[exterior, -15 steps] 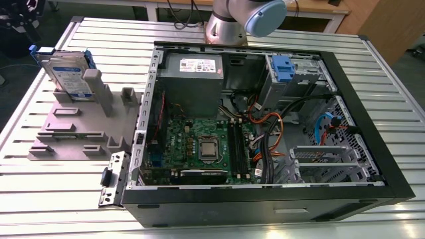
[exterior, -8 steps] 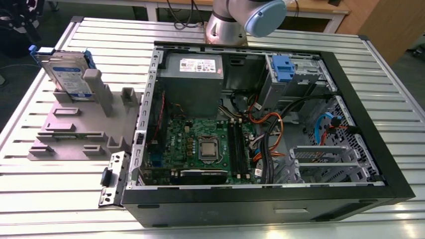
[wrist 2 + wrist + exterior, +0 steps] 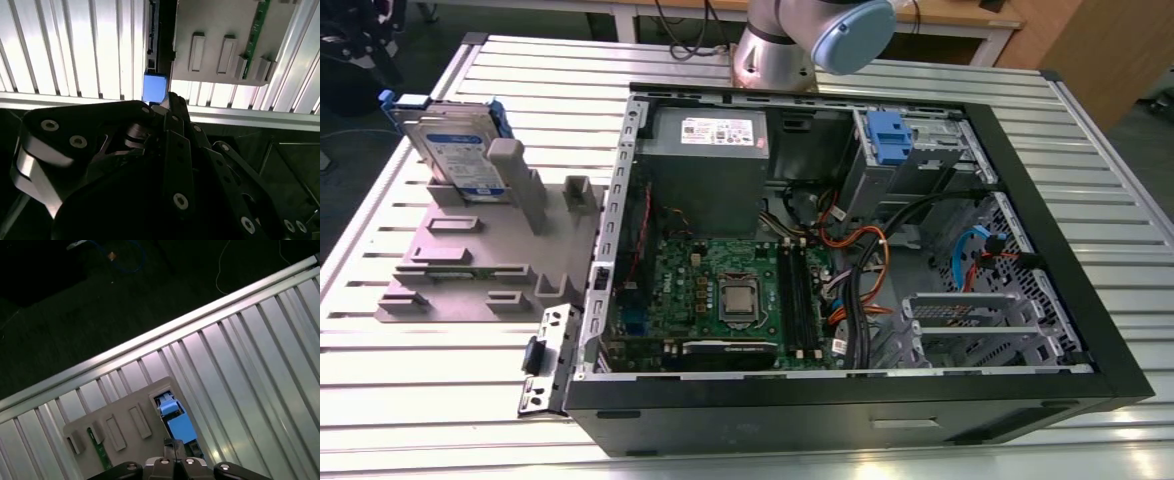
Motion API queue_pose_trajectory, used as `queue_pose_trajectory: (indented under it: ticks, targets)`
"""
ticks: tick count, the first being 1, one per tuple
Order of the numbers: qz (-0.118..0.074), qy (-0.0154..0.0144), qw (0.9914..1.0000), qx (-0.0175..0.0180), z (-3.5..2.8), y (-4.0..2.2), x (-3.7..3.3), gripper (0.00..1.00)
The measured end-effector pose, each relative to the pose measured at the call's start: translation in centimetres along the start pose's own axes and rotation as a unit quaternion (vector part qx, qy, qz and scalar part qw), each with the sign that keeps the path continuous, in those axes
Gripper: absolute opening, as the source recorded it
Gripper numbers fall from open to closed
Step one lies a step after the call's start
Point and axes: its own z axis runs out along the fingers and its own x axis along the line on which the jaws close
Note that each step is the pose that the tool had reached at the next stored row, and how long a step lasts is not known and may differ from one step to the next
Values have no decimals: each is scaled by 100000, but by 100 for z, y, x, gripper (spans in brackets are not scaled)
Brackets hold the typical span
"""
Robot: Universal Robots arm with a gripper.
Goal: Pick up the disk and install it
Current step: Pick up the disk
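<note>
Firstly, bench (image 3: 1067, 130): ribbed aluminium, bare slats open on every side of the load; dark floor past its edge rail.
Computer case (image 3: 854, 412): black, lying open-side up, filling most of the bench toward the exterior view's right.
Grey metal box (image 3: 707, 175) inside the case: carries a white sticker (image 3: 720, 130), print not legible to me.
Grey fixture (image 3: 454, 270): just beside the case, toward the exterior view's left, close to the bench edge.
Disk (image 3: 454, 145): standing upright in the fixture's far end; white-and-blue label, wording unreadable; blue frame along its edges.
Blue latch (image 3: 887, 135): in the case's far corner bay.
Gripper (image 3: 175, 449): above the disk's blue frame (image 3: 177, 425) in both wrist views (image 3: 170, 102), jaws clenched together on nothing.
</note>
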Motion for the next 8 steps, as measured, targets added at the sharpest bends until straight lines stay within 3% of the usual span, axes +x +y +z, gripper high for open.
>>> queue_pose_trajectory:
  ticks: [5, 7, 8]
  targets:
    - [-4219, 169, 99911, -90, 18, -1, 0, 11]
    - [-4963, 193, 99877, -96, 26, 0, 1, 11]
    - [-5185, 198, 99865, -94, 31, 0, 1, 18]
